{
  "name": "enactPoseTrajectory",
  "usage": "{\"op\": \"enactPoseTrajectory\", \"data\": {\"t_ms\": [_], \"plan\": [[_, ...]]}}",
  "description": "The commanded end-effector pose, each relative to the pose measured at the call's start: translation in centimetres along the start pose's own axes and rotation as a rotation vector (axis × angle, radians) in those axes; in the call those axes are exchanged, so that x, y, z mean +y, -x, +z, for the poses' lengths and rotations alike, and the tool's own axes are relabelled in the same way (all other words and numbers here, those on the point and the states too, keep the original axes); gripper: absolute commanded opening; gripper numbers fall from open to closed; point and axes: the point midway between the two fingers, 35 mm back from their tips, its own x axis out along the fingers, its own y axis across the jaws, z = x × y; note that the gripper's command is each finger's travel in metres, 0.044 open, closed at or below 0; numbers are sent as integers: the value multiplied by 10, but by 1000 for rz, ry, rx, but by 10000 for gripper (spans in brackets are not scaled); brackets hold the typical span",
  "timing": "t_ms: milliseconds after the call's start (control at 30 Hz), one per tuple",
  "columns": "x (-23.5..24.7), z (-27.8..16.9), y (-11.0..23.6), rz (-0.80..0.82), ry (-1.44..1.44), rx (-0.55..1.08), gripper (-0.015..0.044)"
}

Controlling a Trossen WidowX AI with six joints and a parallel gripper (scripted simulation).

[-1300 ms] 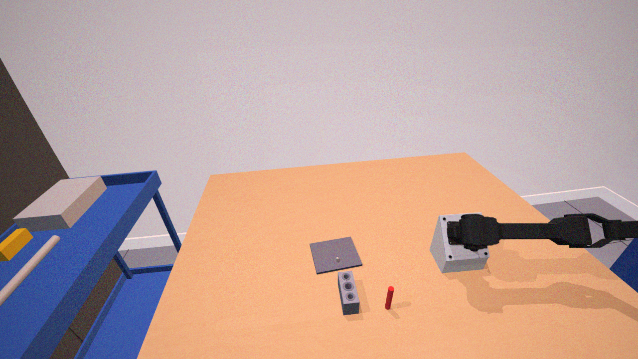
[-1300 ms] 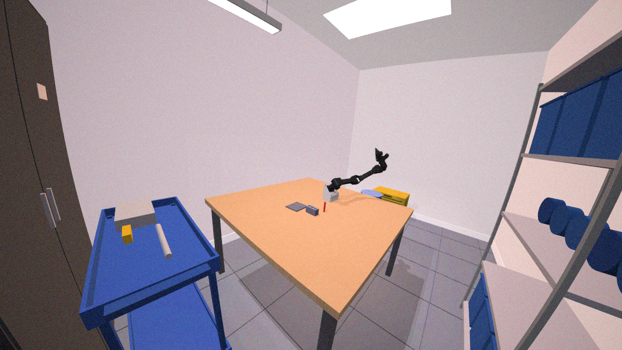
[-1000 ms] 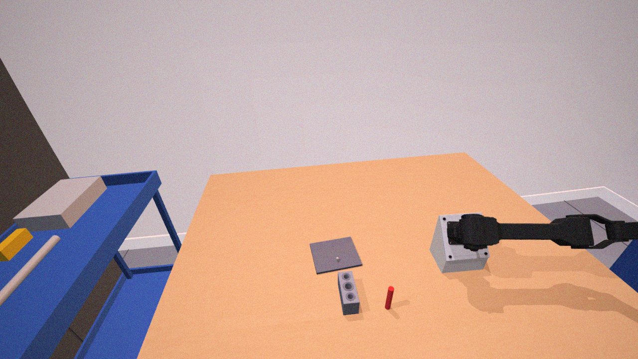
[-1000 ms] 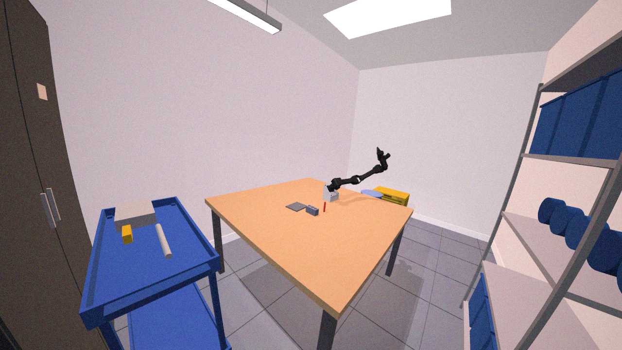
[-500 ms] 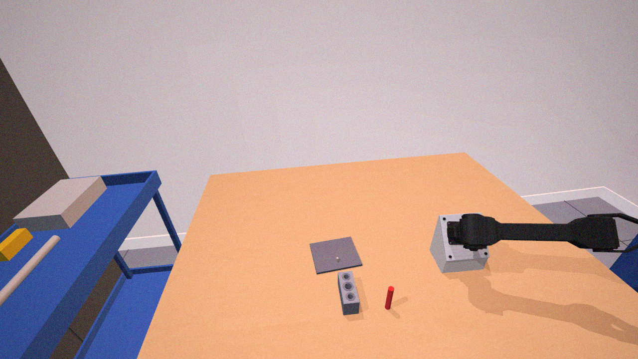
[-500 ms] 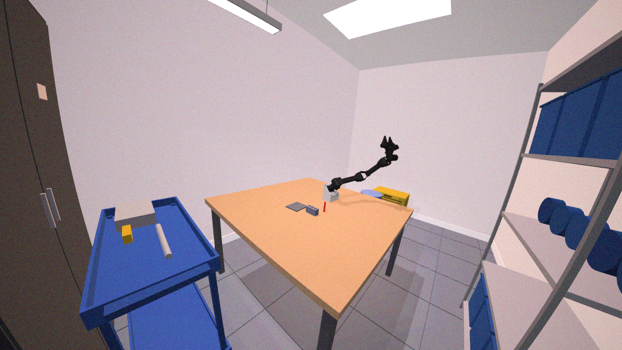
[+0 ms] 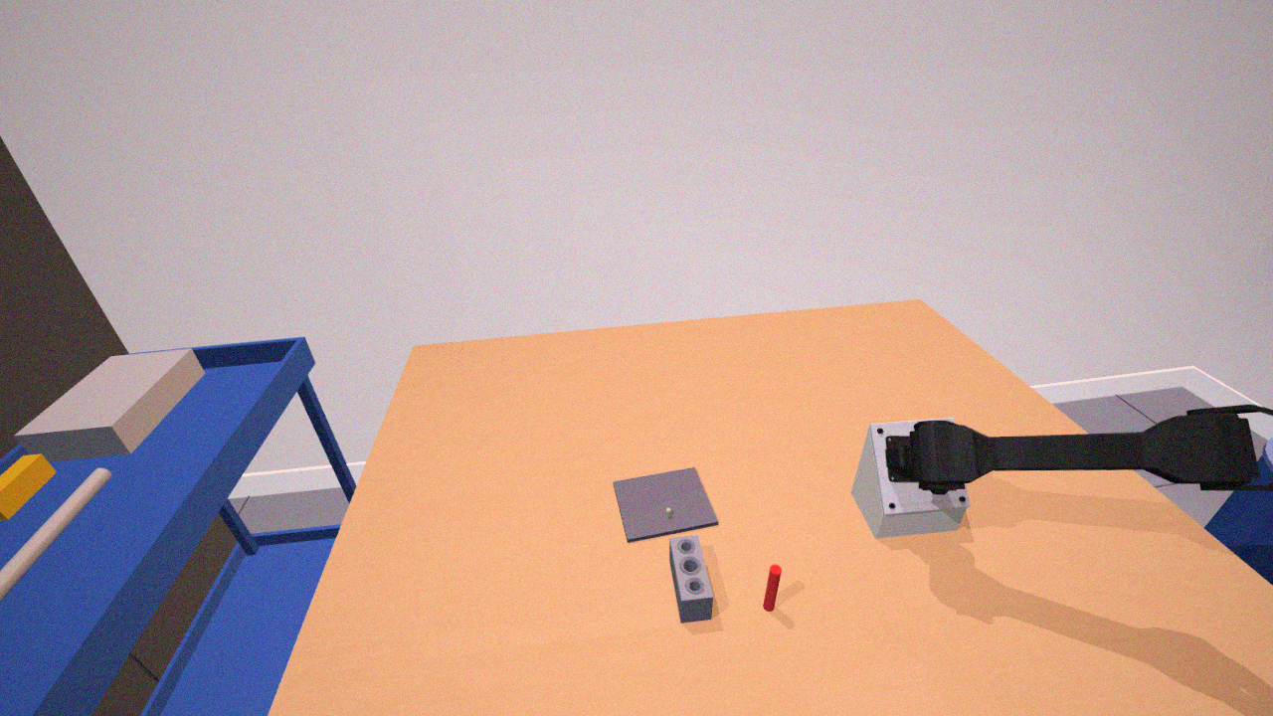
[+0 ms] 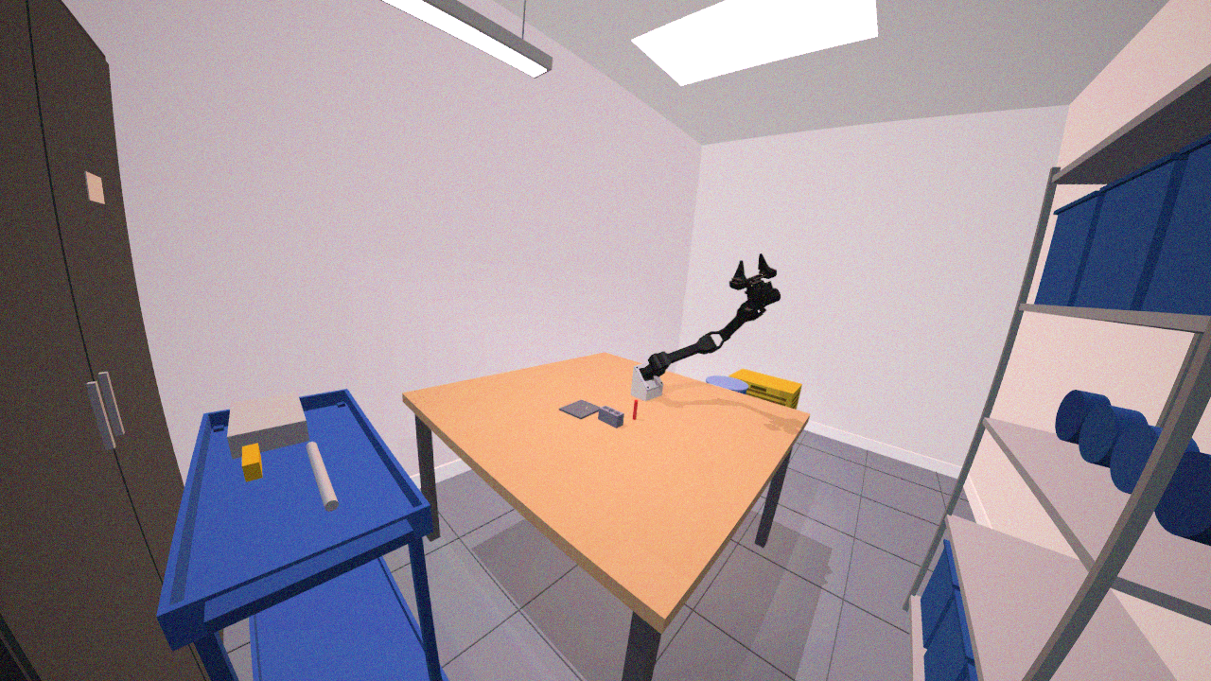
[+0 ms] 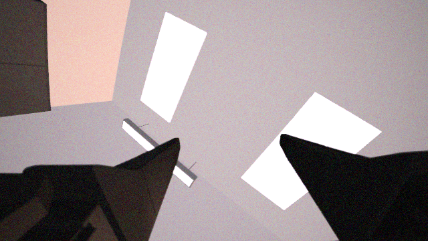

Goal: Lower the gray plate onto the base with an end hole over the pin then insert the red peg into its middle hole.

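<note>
Top view, near to far: gray plate [image 7: 691, 578] with three holes lies on the table [image 7: 551, 623], red peg [image 7: 771, 588] upright just beside it at 3 o'clock, not touching. Flat square base [image 7: 664, 502] with small pin [image 7: 667, 511] sits right behind the plate at 12 o'clock, edges near, plate not yet on it. Arm pedestal [image 7: 867, 498] farther back at 2 o'clock; arm runs off toward 3 o'clock, away from the parts. Exterior view shows the gripper [image 8: 753, 268] high up past the table edge, pointing at the ceiling, fingers spread wide, nothing in them. Task not started. Risks, as judgement: long swing down could clip the upright peg and topple or roll it, being so close to the plate; a skewed grasp on the plate would miss the pin or leave it tilted.
</note>
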Motion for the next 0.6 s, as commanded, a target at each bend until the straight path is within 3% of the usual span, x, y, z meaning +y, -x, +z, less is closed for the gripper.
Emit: {"op": "enactPoseTrajectory", "data": {"t_ms": [0, 300, 567], "plan": [[46, 27, -18, 107, 101, -78, 440], [180, 80, -46, 417, 368, -264, 440], [317, 98, -41, 761, 553, -438, 440]]}}
